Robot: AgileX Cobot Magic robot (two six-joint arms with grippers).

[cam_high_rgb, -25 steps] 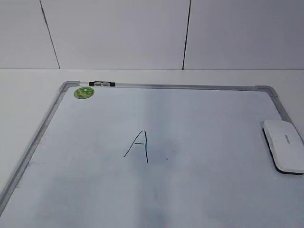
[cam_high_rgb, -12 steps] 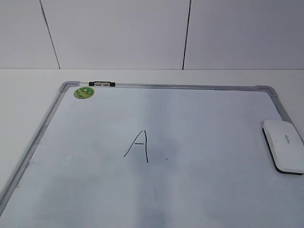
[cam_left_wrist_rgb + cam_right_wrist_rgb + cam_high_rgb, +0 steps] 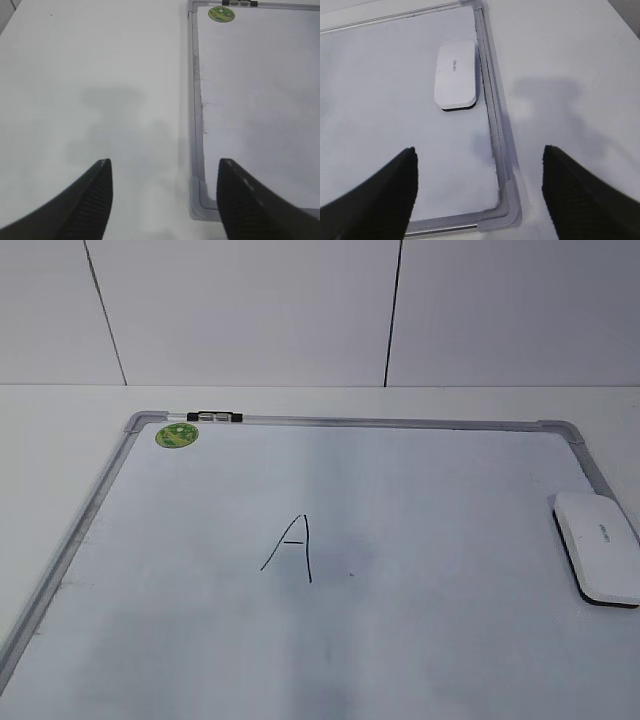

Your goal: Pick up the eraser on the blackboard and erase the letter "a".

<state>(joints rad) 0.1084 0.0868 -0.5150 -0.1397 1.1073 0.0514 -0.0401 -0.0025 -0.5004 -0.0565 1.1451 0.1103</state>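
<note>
The blackboard (image 3: 450,490) is a white board in a grey metal frame, lying flat on the table. The white eraser (image 3: 598,546) lies on it at the right edge. In the right wrist view the eraser (image 3: 455,75) lies ahead of my open, empty right gripper (image 3: 479,195), which hovers over the board's near right corner (image 3: 507,200). My open, empty left gripper (image 3: 165,200) hovers over the table beside the board's near left corner (image 3: 200,197). No lowercase "a" shows in any view. Neither gripper shows in the exterior view.
A tall capital "A" (image 3: 290,548) is drawn mid-board. A round green sticker (image 3: 176,435) and a black-and-silver clip (image 3: 214,417) sit at the far left corner. White table (image 3: 90,75) surrounds the board; a panelled wall (image 3: 250,310) stands behind.
</note>
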